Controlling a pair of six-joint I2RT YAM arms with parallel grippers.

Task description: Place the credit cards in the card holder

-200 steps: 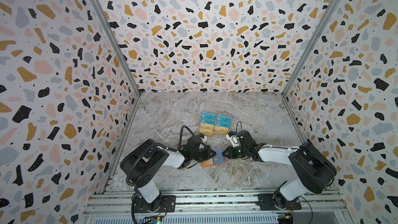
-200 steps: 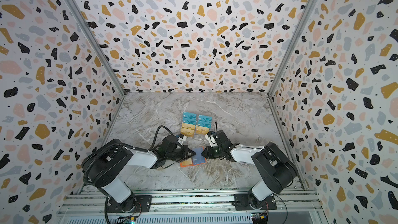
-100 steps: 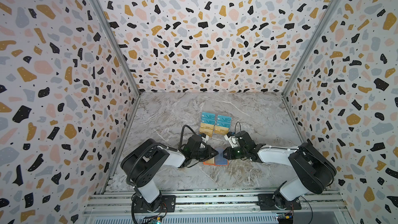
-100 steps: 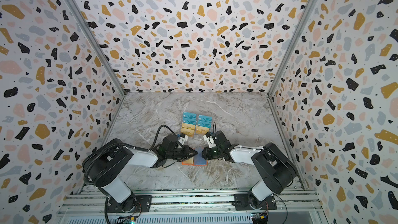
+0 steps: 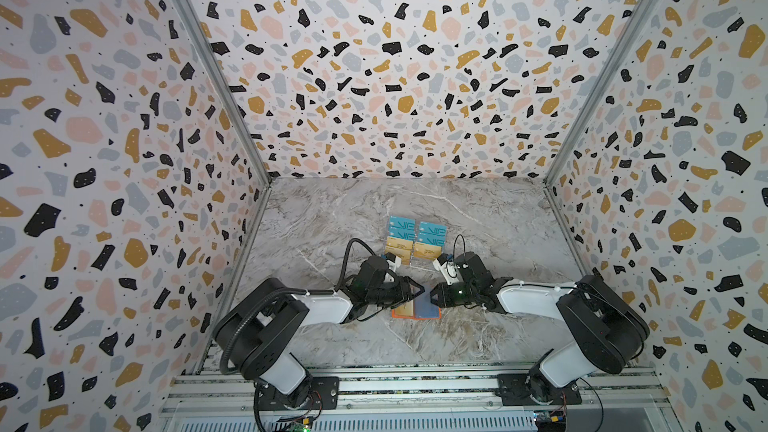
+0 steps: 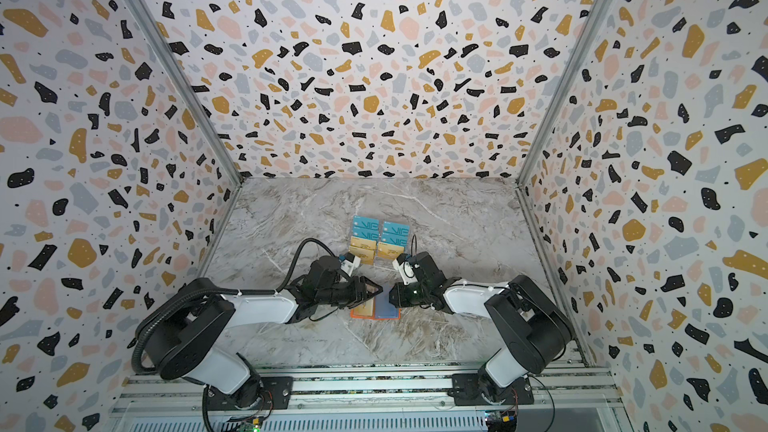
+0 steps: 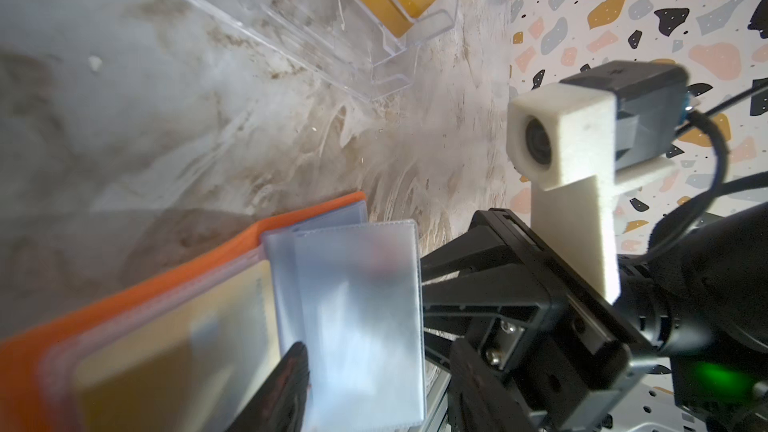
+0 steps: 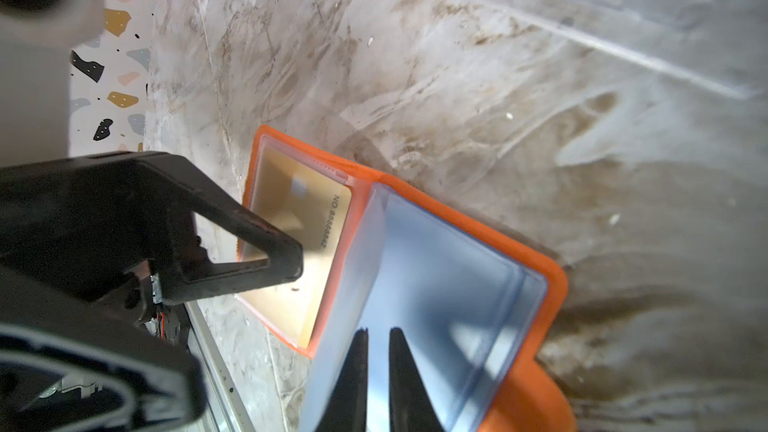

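card holder (image 5: 427, 311) | open flat | long axis left-right | gold card (image 5: 404, 308) left half

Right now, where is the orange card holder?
In both top views the card holder lies open at the centre, just in front of the clear card stand.

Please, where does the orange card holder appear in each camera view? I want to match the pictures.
In both top views: the card holder lies open, just below the clear stand in the picture.
Left wrist view: the card holder is close up, a bluish sleeve raised, the clear stand beyond.
Right wrist view: the card holder is close up, open, sleeves raised.
Shared landmark: the gold card in its pocket, in all four.
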